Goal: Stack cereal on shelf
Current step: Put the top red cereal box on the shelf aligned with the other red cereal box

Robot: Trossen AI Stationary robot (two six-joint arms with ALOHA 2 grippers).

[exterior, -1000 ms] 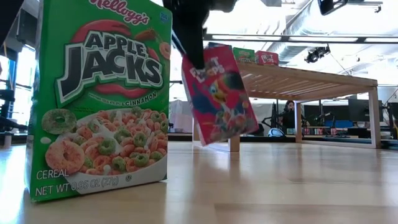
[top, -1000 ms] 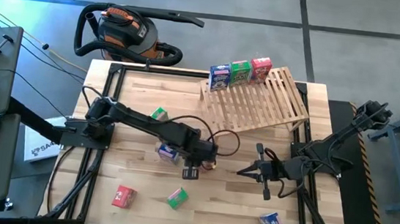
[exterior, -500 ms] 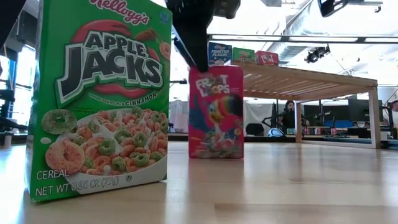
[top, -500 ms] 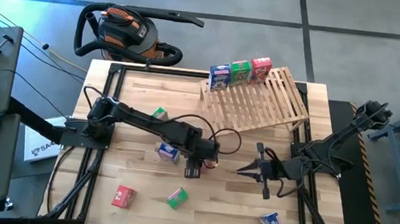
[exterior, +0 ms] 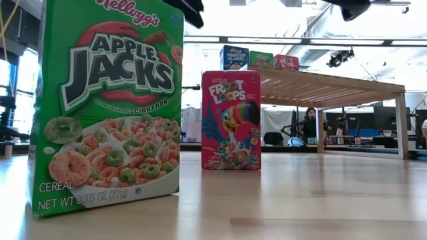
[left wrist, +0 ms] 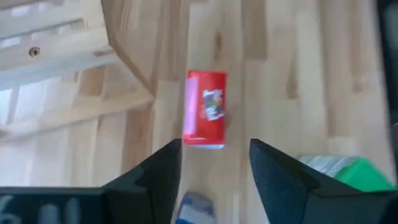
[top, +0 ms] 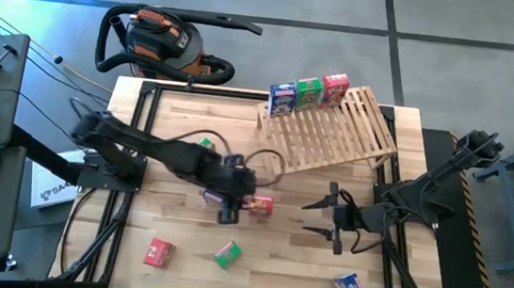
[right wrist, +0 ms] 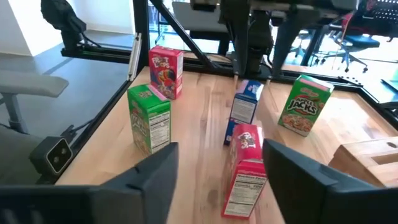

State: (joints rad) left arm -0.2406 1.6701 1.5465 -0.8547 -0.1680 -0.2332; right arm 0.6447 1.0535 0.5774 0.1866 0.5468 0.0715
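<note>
A red cereal box (top: 262, 204) stands upright on its bottom end on the table; it also shows in the low view (exterior: 231, 120) and the left wrist view (left wrist: 205, 109). My left gripper (top: 229, 211) hangs open and empty above and just left of it, over a blue box (top: 213, 194). My right gripper (top: 312, 218) is open and empty, level, to the right of the red box (right wrist: 242, 168). The slatted shelf (top: 334, 131) is at the far right, with a blue box (top: 282, 96), a green box (top: 309, 92) and a red box (top: 335, 87) in a row at its far edge.
Other boxes stand on the table: a green one (top: 205, 144) far left of centre, a red one (top: 159, 253) and a green one (top: 227, 253) near the front, and a blue one (top: 349, 287) at the front right. A vacuum cleaner (top: 158, 40) is beyond the far edge.
My left gripper held the red box tilted and clear of the table, set it down upright, let go, and has risen and drawn back toward the table's left. The red box now stands alone on the table.
</note>
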